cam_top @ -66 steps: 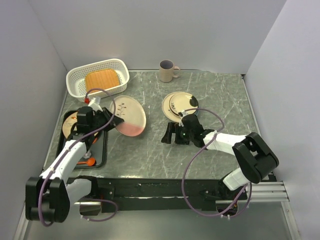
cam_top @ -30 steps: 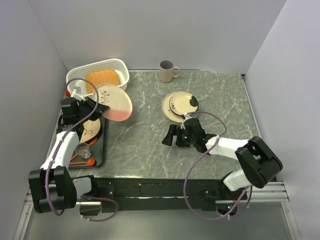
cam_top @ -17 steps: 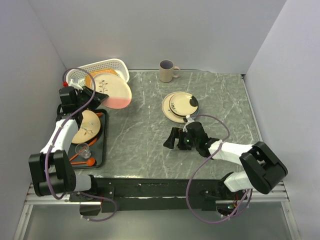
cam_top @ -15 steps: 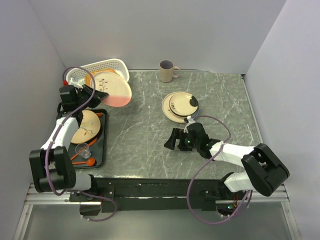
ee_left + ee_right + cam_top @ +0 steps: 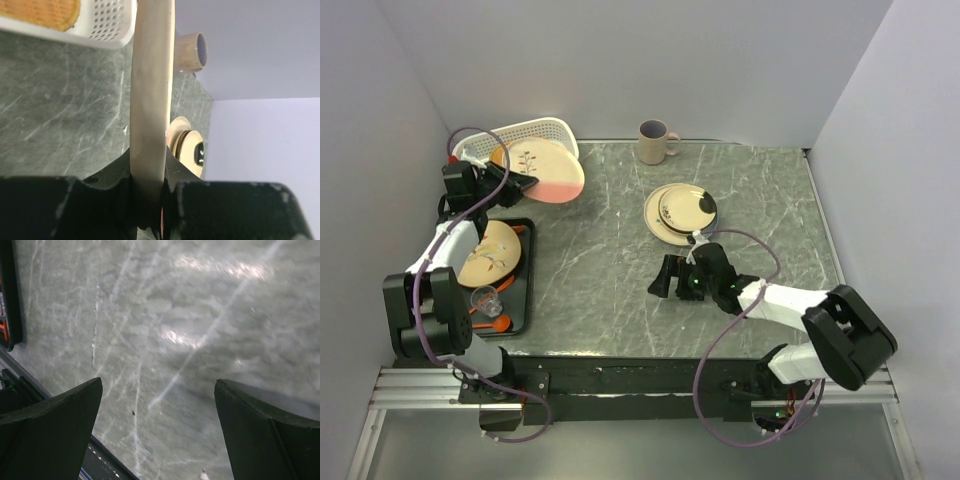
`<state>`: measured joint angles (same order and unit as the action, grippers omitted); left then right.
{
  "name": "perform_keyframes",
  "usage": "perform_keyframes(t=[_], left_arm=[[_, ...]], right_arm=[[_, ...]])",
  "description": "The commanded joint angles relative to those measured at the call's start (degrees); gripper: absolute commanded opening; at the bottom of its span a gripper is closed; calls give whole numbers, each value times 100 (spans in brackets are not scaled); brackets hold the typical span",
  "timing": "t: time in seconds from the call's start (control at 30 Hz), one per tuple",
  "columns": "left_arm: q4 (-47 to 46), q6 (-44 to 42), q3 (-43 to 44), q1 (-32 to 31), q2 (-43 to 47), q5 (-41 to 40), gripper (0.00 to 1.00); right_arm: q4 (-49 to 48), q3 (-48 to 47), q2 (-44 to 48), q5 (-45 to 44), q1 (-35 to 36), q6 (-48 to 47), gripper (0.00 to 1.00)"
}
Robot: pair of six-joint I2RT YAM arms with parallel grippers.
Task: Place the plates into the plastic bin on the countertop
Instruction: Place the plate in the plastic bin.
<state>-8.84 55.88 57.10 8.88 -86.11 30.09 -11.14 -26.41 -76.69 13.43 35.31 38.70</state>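
Half-pink plate [image 5: 548,171] pinched by left gripper [image 5: 148,181]; right gripper [image 5: 157,407] gapes empty.

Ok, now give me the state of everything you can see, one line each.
left gripper: shut on the half-pink plate's edge
half-pink plate: lifted, tilted, partly over the plastic bin
plastic bin: holds the tan-orange woven-looking thing
tan-orange woven-looking thing: lying in the bin
plate stack: resting on the countertop
mug: upright
cream plate: lying on the black tray
right gripper: open, empty
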Motion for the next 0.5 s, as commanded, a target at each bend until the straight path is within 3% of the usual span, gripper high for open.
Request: perform_keyframes(t=[0.0,0.23,0.47], left_arm=[[-891,300,679,78,138,155,1],[-1233,643,767,201,-256,85,1],[-1989,1170,864,254,-942,-21,1]], right_arm=[[-204,-513,-390,317,55,-143,100],[-257,-699,-602,423,73,-205,100],[-231,-435,-251,283,90,-117,100]])
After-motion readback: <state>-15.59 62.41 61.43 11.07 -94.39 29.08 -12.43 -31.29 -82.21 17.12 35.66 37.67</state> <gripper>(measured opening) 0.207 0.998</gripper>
